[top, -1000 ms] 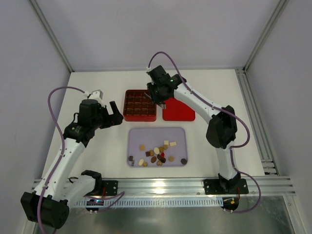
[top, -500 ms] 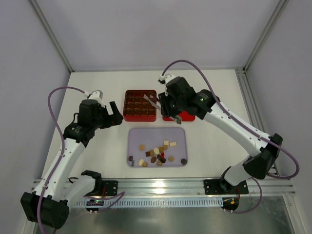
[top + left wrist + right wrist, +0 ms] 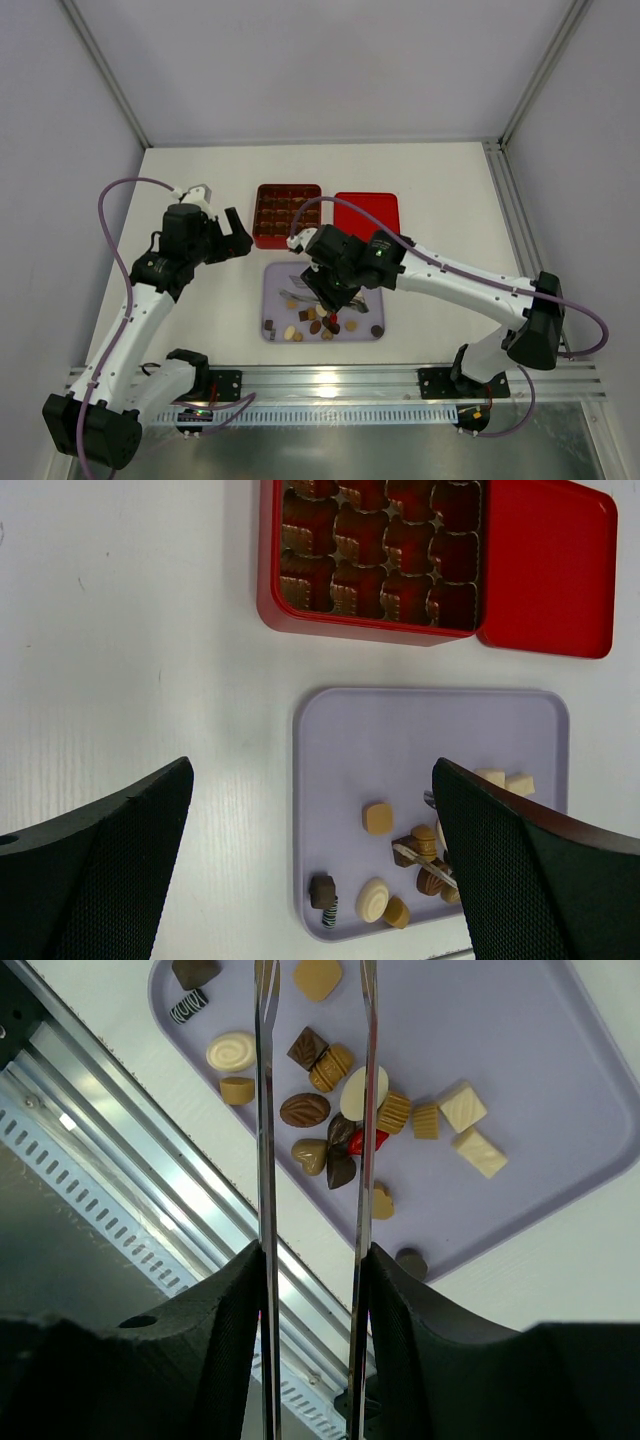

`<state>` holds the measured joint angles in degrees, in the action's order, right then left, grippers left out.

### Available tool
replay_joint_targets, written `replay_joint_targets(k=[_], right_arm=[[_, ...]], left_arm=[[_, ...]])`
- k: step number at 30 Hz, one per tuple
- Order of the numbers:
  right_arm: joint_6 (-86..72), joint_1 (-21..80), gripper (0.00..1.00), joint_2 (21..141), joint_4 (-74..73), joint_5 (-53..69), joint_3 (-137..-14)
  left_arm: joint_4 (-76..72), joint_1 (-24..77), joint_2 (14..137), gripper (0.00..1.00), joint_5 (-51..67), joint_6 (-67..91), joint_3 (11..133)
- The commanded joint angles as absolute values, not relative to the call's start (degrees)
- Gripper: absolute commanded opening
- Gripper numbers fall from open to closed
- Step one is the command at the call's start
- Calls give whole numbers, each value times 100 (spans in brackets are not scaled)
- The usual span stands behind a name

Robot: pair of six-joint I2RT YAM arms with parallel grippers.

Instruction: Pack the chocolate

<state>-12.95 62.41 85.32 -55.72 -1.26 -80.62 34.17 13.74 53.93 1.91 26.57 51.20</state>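
Observation:
The chocolates (image 3: pixel 320 318) lie loose on the pale lilac tray (image 3: pixel 322 275), clustered toward its near side, dark brown, tan and cream, with one reddish piece (image 3: pixel 374 1143). My right gripper (image 3: pixel 298 288) hangs over the tray's middle. It holds metal tongs, whose two thin arms stand apart with nothing gripped, and a brown oval sweet (image 3: pixel 305 1110) lies between them. My left gripper (image 3: pixel 232 238) is open and empty above the bare table, left of the tray, and the tray corner (image 3: pixel 310 920) shows between its fingers. The red grid box (image 3: pixel 288 215) stands behind the tray.
The red lid (image 3: pixel 366 215) lies flat to the right of the box. A dark round sweet (image 3: pixel 377 330) sits alone at the tray's near right corner. An aluminium rail (image 3: pixel 340 380) runs along the table's near edge. White walls and frame posts enclose the table.
My right arm has swung from over the red box and lid toward me and down, and now hovers over the tray. The left arm has not moved.

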Motion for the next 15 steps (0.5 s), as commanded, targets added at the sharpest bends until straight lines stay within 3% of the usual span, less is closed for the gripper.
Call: replay_joint_targets(k=[1,15], right_arm=[[-1099,6372,47,8622,-5607,-88,-8042],[-888,6548,47,9123,-5678,-298,-8095]], left_arm=[[3349,1362,5317,100,88,2610,5265],[3357,1362,5335,100,79,2602,5273]])
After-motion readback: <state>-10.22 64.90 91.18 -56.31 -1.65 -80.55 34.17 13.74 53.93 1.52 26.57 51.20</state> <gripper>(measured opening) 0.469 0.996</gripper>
